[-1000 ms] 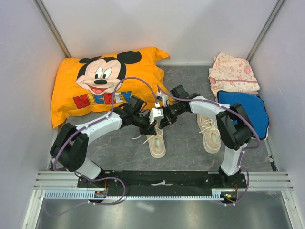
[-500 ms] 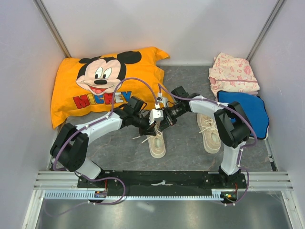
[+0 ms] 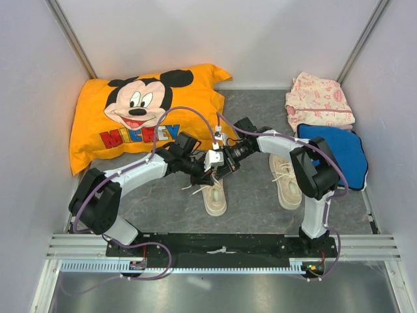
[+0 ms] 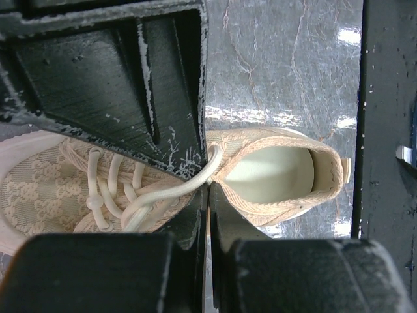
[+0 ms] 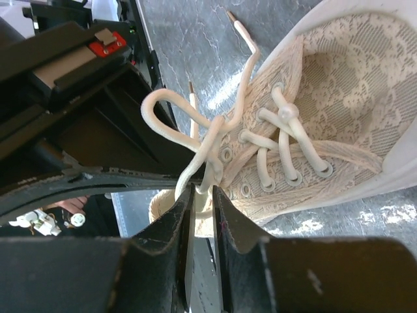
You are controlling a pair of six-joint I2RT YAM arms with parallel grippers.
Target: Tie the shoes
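The shoes (image 3: 214,197) are being carried side by side by the grey surface (image 3: 251,195), just beyond the arm bases. The white lace (image 5: 210,140) of the shoe nearer the centre is being gripped by the left tool (image 4: 208,192), clenched on a strand, with the right tool slightly open at the lace.

- Over the left-hand cream-beige woven sneaker (image 3: 214,195), the left gripper (image 4: 208,192) and right gripper (image 5: 197,194) meet fingertip to fingertip. The left is clamped on its white lace (image 5: 195,140), the right is slightly open at the lace, and there is no passage between them.
- The second cream-beige sneaker (image 3: 285,182) lies to the right. The strip of bare grey marbled table (image 3: 251,192) between the two sneakers is passable.
- An orange Mickey Mouse pillow (image 3: 140,114) blocks the rear left.
- A pink patterned folded cloth (image 3: 319,98) and a blue pad (image 3: 335,153) block the rear right.
- The table is bare at rear centre, between the pillow and the cloth.
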